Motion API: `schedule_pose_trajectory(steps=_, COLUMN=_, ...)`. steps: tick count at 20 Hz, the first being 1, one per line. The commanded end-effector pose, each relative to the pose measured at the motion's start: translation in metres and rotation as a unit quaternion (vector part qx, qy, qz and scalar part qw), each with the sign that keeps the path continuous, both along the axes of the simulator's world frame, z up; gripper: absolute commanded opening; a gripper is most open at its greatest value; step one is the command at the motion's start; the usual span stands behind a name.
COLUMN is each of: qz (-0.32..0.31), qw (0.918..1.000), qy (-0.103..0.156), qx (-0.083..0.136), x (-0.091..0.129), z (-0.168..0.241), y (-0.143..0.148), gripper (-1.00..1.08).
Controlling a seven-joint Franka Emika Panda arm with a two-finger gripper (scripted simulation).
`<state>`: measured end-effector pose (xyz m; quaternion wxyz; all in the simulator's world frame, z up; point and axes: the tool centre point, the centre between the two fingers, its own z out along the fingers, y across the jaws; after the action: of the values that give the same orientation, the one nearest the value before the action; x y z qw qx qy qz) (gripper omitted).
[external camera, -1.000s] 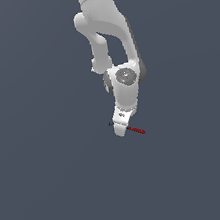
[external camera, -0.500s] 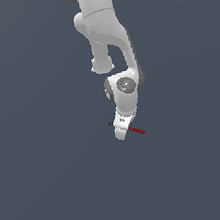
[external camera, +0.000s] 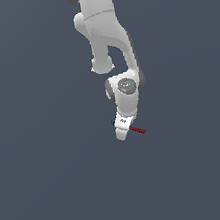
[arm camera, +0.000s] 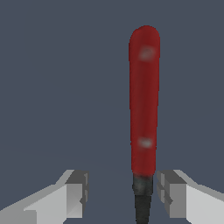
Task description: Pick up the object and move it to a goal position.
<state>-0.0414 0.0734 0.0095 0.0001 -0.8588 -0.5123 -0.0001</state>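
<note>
One stick [arm camera: 144, 113], one arm [external camera: 106, 36], one gripper [external camera: 122, 132] — that is all we count on the plain dark grey floor [external camera: 50, 193]. We see a small dark mark on the white gripper body in the exterior view, too small to read; no other writing.

We see the arm coming down from the top of the exterior view, bent at the wrist, with the gripper pointing down at the stick. In that view the stick's red part pokes out of the gripper toward the exterior view's right, and a dark tip shows just on the gripper's other side.

In the wrist view we see two grey fingers [arm camera: 76, 188], spread apart, one on each side of the stick's black end. Gaps show between each pad and the stick, so we see nothing held. The stick sits closer to one finger than the other. Its red length runs away from the gripper.
</note>
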Motion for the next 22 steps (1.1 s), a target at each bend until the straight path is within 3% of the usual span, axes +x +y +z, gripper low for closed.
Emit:
schedule_pose_trajectory(steps=1, qz=-0.003, qw=1.0, qy=0.0, qx=0.0, x=0.001, z=-0.003, y=-0.003, gripper=-1.0)
schedule_pose_trajectory(steps=12, qz=-0.001, qw=1.0, qy=0.0, qx=0.0, x=-0.001, z=0.011, y=-0.011, gripper=-1.0)
schedule_pose_trajectory(steps=22, qz=-0.001, qw=1.0, qy=0.0, qx=-0.001, x=-0.008, z=0.069, y=-0.061, gripper=-1.0)
